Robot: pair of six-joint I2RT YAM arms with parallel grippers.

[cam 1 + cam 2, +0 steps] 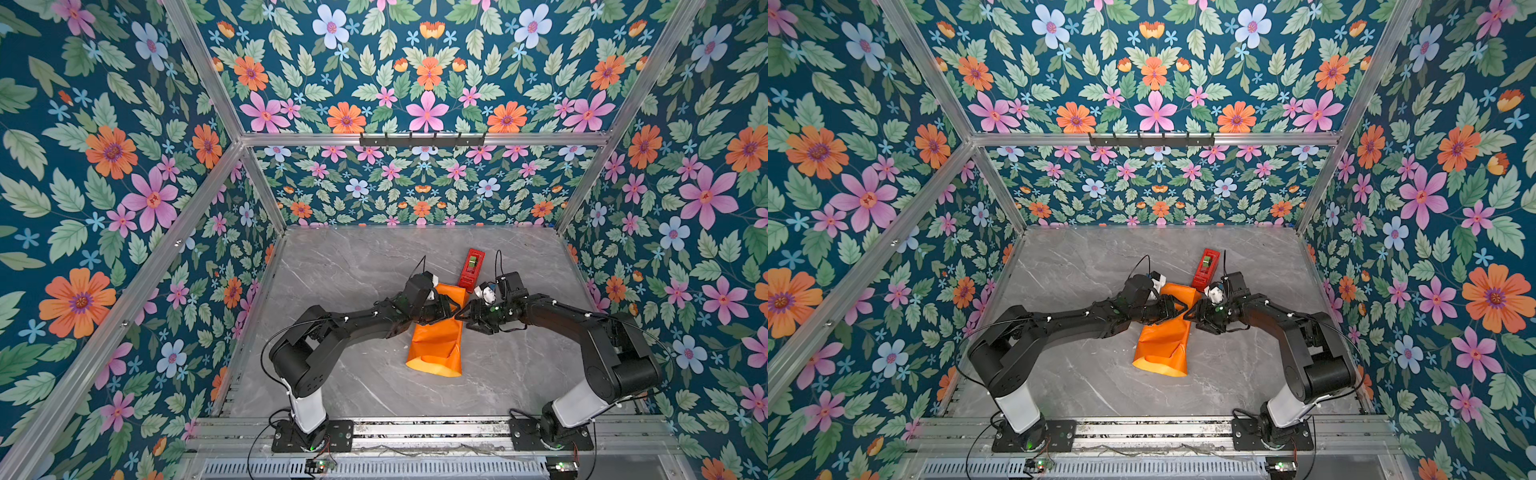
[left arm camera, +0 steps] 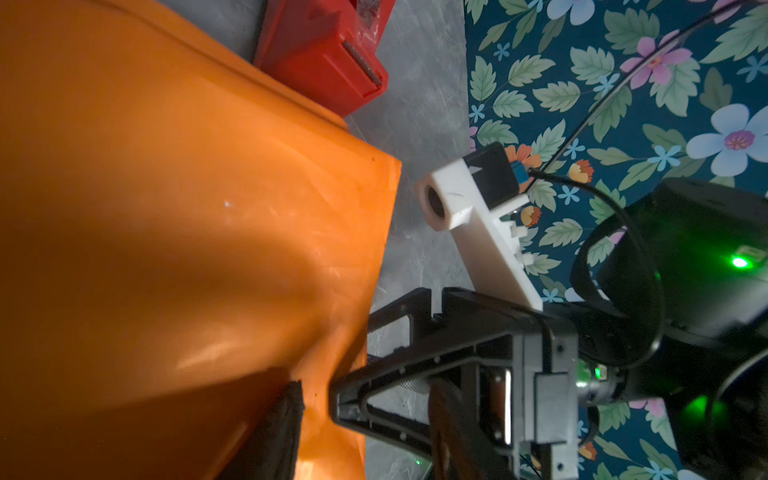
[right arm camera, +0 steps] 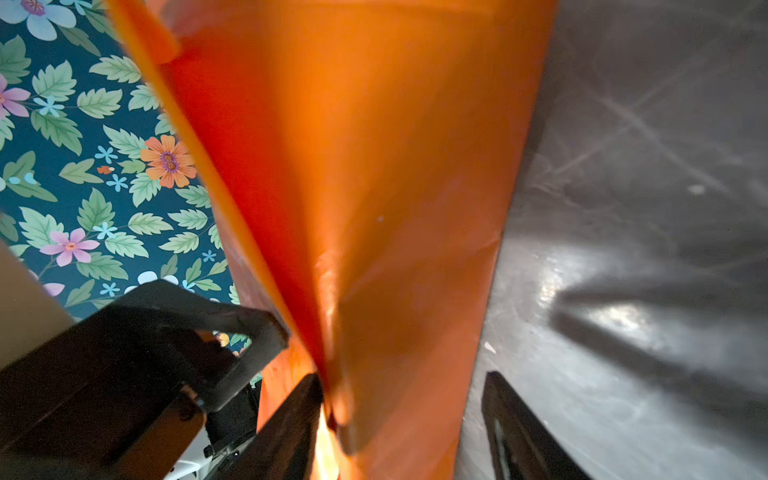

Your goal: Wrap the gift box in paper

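The orange paper (image 1: 436, 340) (image 1: 1163, 345) lies folded into a long creased bundle mid-table. The gift box is hidden. My left gripper (image 1: 451, 309) (image 1: 1179, 309) and right gripper (image 1: 462, 314) (image 1: 1190, 314) meet tip to tip over the paper's far half. In the left wrist view the paper (image 2: 166, 208) fills the left half of the frame, and the left gripper (image 2: 368, 390) stands open astride its edge with one finger (image 2: 282, 424) against the sheet. In the right wrist view a raised fold of paper (image 3: 374, 166) stands between the jaws of the open right gripper (image 3: 403, 378), and its outer finger (image 3: 519, 428) is clear of the sheet.
A narrow red tape dispenser (image 1: 471, 270) (image 1: 1206, 270) (image 2: 320, 54) stands just behind the paper's far end. The grey marble table (image 1: 353, 270) is enclosed by flowered walls on three sides. Both arm bases sit at the front rail.
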